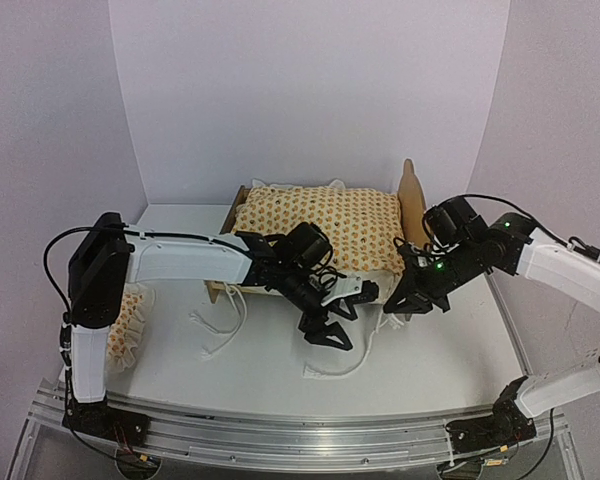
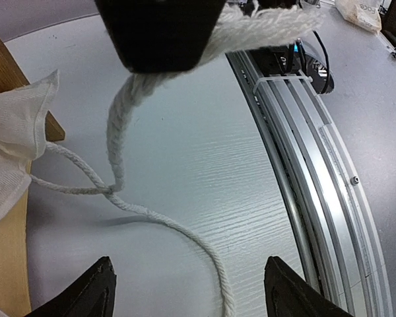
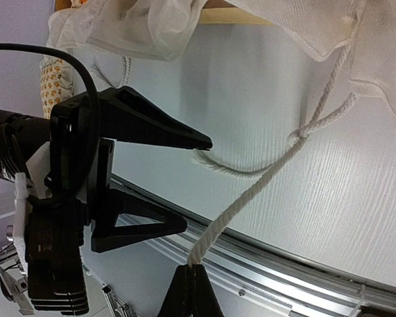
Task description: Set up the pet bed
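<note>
The left claw [image 2: 188,281] stands released, its two fingers spread wide and gripping nothing. A strand of tie cord [image 2: 119,125] trails from a knot beside it down to the table [image 2: 204,152] beneath. Just to its right, the right claw [image 3: 195,290] is clenched on the end of a tie cord that runs up to the ruffle of the cushion [image 1: 320,225]. Behind both claws sits the pet bed [image 1: 412,200], with the cushion already laid in it. Well off to the left claw's left, the pillow [image 1: 128,318] lies on the table, not yet in the bed. Placing it, and probably dealing with the loose ties, is what I judge remains. One bed, one cushion, one pillow, two claws; the cords are too tangled to count.
</note>
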